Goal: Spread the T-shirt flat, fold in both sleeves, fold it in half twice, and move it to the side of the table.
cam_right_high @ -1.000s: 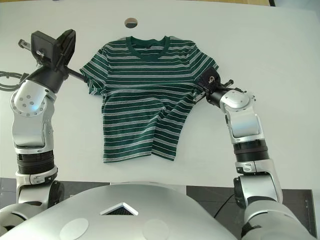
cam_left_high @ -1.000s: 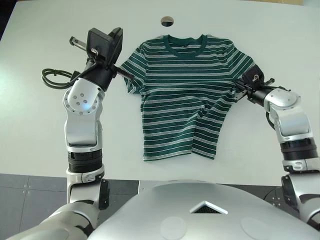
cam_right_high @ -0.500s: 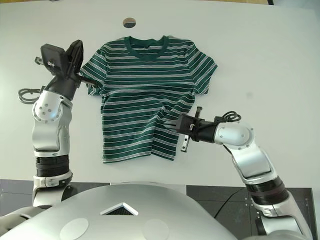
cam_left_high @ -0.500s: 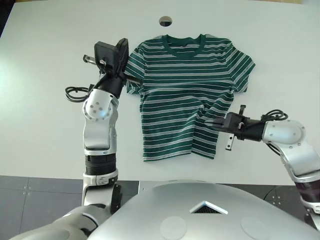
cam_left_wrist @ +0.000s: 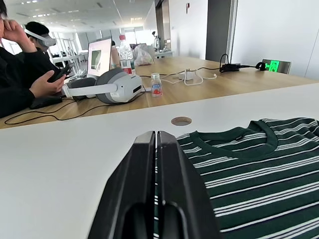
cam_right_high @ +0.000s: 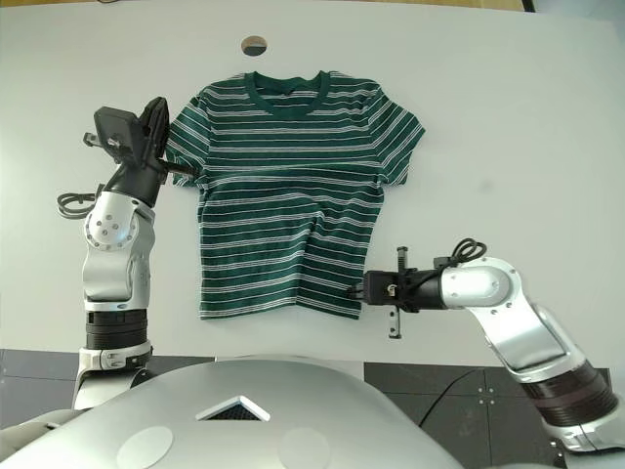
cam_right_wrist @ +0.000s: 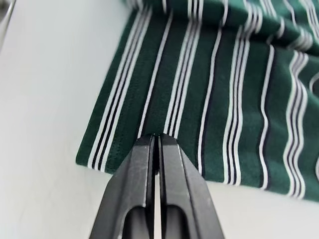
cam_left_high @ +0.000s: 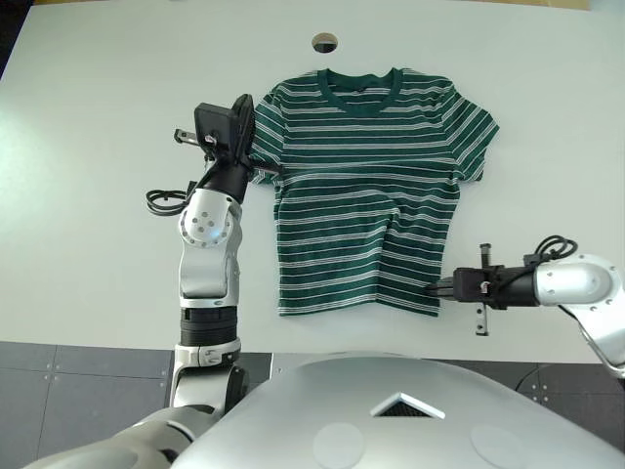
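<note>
Now left gripper (cam_left_high: 271, 173) is above the T-shirt (cam_left_high: 366, 186) sleeve (cam_left_high: 264, 132), centre-left, jaws closed; right gripper (cam_left_high: 437, 289) is clamping its hem (cam_left_high: 361, 304), lower right.

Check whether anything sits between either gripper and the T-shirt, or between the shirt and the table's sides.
Nothing visible blocks either gripper. The left gripper is shut on nothing above a sleeve, and the right gripper is shut on the T-shirt at the hem corner. Toward the sides of the table, only a black cable loop lies beside the left arm.
</note>
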`<control>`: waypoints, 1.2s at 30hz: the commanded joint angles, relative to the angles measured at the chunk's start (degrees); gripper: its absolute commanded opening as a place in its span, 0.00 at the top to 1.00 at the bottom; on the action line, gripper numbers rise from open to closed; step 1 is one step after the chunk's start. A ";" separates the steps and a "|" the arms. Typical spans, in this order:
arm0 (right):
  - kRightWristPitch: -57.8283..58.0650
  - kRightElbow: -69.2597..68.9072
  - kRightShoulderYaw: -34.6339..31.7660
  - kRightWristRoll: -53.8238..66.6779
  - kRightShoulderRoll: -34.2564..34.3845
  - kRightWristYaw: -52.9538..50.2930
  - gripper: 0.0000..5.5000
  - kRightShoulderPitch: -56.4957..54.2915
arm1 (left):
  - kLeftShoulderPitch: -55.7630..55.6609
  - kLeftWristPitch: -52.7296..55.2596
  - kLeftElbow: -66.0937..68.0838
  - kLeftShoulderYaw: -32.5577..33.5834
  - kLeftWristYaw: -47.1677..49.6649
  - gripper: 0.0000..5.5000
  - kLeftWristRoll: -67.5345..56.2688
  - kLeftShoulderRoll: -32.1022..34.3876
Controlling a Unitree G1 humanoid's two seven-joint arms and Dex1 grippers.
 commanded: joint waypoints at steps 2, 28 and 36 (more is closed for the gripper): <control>-1.72 2.19 -2.36 0.18 -5.47 3.59 0.98 4.21 | -1.33 1.30 1.66 0.16 -0.01 0.98 -0.35 0.48; -4.87 -3.63 -17.38 19.94 15.02 -13.22 0.98 -5.30 | -15.45 18.59 19.31 3.74 -1.78 0.65 -3.46 5.96; -4.49 -4.39 -15.78 18.43 16.97 -14.65 0.98 -6.48 | -20.52 24.17 30.06 3.96 -4.63 0.62 -4.74 8.23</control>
